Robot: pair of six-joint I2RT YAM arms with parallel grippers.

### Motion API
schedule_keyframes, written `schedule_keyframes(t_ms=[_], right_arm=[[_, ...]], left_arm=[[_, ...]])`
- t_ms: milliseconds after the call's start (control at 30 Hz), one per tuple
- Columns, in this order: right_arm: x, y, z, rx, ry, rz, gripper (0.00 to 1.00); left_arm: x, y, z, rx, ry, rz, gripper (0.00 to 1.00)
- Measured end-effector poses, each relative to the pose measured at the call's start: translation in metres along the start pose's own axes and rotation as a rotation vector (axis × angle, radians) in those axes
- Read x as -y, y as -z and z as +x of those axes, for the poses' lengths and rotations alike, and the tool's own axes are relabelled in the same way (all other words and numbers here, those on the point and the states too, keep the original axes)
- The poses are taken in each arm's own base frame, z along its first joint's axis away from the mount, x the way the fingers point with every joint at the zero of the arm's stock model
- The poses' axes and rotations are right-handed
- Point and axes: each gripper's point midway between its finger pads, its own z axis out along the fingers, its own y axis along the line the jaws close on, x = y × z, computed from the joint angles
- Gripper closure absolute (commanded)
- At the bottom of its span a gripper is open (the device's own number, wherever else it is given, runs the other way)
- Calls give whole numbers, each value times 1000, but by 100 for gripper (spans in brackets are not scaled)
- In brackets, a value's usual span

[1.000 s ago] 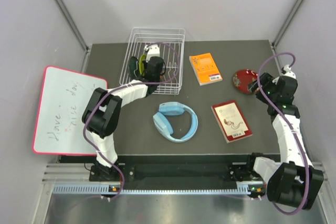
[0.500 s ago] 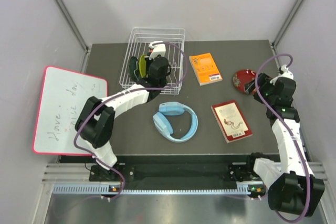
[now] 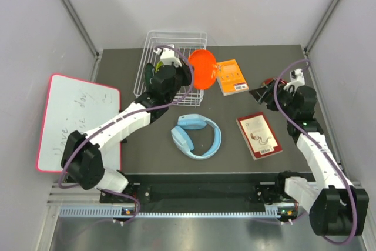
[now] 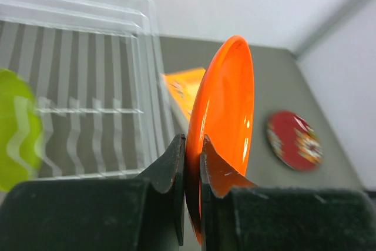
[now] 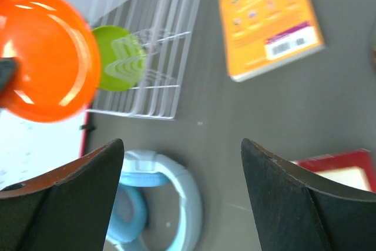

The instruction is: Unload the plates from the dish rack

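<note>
Left tool (image 4: 192, 163): one, clenched on the lower rim of the round orange plastic plate (image 4: 226, 121). Plate was held on edge, clear of the desk, at the right side of the white wire dish rack (image 3: 176, 40), between the rack and the orange book (image 3: 230, 77).

Right tool (image 5: 179, 145): one, released, fingers spread wide with nothing between them. It hung over the dark grey desk (image 3: 147, 145) at the right side.

Plates, four counted:
- Orange, one: in the left tool, as above.
- Lime green round plastic plate (image 5: 120, 57), one: stood on edge inside the rack, toward its near left part.
- Dark teal plate (image 3: 149, 73), one: on edge in the rack, just left of the lime green one. Only a narrow dark sliver showed.
- Dark red round plate (image 4: 294, 140), one: lay flat on the desk, well right of the rack. In the overhead view it was mostly hidden behind the right arm.

Dish rack, one: at the back of the desk, just left of centre.

Books, two: the orange one lay flat right of the rack. The red-bordered one with a white cover (image 3: 259, 136) lay nearer, toward the right.

Light blue headphones (image 3: 197, 136), one pair: flat at the desk's centre.

Whiteboard with a pink-red border (image 3: 70, 121), one: off the left edge, handwriting on it.
</note>
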Motion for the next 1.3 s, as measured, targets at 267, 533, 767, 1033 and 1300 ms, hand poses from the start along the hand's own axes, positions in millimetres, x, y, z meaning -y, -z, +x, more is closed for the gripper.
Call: schedule_keyframes(t_ms=[267,533,767,1033,1300], right_arm=[[-38,-24,11,-20,-63,-182,20],[-50,-44,23,-54,-103,-242,51],[-57,-48,18,-46,-146,-289,100],[30,-24,-31,115,-120,40,100],[145,-14,-85,189,-169,387,100]], left_arm=[[40,2,67,-217,175,188,100],[83,13,92,-307,250,328,100],[82,9,91,-295,270,321,36],[60,6,89,-214,66,213,1],[4,-1,56,-75,-196,-30,1]])
